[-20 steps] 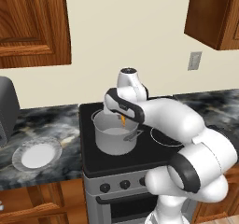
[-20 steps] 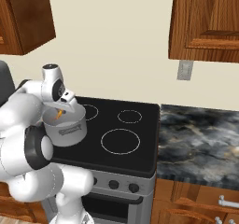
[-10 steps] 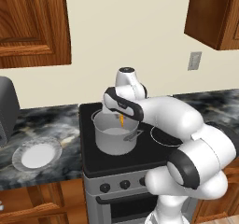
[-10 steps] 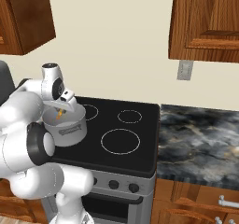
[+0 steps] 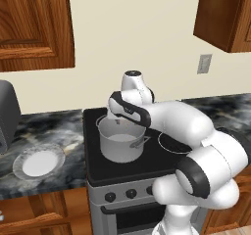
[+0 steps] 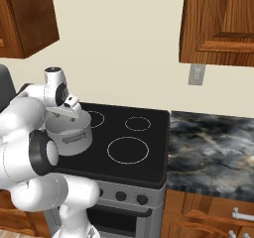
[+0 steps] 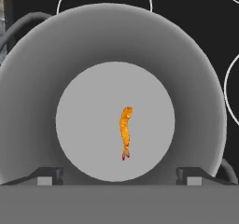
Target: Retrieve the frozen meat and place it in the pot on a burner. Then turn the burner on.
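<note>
- Kitchen wall in cream behind a black glass stove point(image 5: 105, 168), with dark marbled counter point(image 6: 213, 148) on either side and wooden cabinets point(image 5: 34, 26) above.
- One pot point(image 5: 121, 142) stands on the stove's front left burner, close to the left edge of the cooktop; it is grey steel, straight-sided, without a lid, and one loop handle juts toward the front.
- In the hand view the pot point(image 7: 205, 92) is seen from straight above, and one piece of frozen meat point(image 7: 125, 132) lies on its flat bottom, slightly right of the bottom's middle, touching nothing else.
- That orange morsel is the sole thing inside the pot; it lies clear of the wall all round.
- One gripper point(image 7: 116, 177) hangs over the pot's mouth; its two fingertips point(image 7: 45, 177) are set wide apart, one near each side of the pot's rim, with nothing between them.
- From the right base view the gripper point(image 6: 71, 106) sits just above the pot point(image 6: 69, 135) at the cooktop's left side.
- Three burner rings show bare in that view: one large at the front middle point(image 6: 128, 150), two smaller toward the back edge.
- One round plate point(image 5: 38, 161), grey-rimmed with a white centre, lies on the counter left of the stove, near the front edge, with nothing on it.
- Three knobs point(image 5: 131, 193) sit in a row on the stove's front panel in the left base view.
- One wall outlet point(image 5: 204, 63) is fixed to the wall right of the stove.
</note>
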Tool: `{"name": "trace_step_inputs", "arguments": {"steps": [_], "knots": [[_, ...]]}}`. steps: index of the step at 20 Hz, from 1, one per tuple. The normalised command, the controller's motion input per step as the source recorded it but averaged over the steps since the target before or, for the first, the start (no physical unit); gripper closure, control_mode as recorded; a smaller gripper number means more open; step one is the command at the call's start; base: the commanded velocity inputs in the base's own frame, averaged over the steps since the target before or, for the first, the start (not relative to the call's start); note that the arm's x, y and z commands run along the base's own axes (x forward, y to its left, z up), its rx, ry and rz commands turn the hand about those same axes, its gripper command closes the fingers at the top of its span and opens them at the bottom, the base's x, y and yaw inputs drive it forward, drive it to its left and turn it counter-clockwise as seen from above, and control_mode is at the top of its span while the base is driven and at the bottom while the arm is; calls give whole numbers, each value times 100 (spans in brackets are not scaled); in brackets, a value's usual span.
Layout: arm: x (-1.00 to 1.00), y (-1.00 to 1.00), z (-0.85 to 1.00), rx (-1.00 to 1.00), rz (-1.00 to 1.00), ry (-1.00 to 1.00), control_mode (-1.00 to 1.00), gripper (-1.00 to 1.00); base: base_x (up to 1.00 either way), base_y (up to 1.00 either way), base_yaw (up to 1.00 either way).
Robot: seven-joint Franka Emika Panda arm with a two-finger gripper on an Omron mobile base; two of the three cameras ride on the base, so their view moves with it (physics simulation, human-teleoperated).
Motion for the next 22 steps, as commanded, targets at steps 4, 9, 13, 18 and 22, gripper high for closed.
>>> {"name": "trace_step_inputs", "arguments": {"steps": [4, 9, 13, 18, 22], "knots": [[-12, 0, 3, 0, 0, -1, -100, -100, 0, 0, 0], [-77, 0, 10, 0, 0, -9, -100, -100, 0, 0, 0], [-99, 0, 15, 0, 0, -11, -100, -100, 0, 0, 0], [-92, 0, 11, 0, 0, -18, -100, -100, 0, 0, 0], [-100, 0, 0, 0, 0, -25, -100, -100, 0, 0, 0]]}}
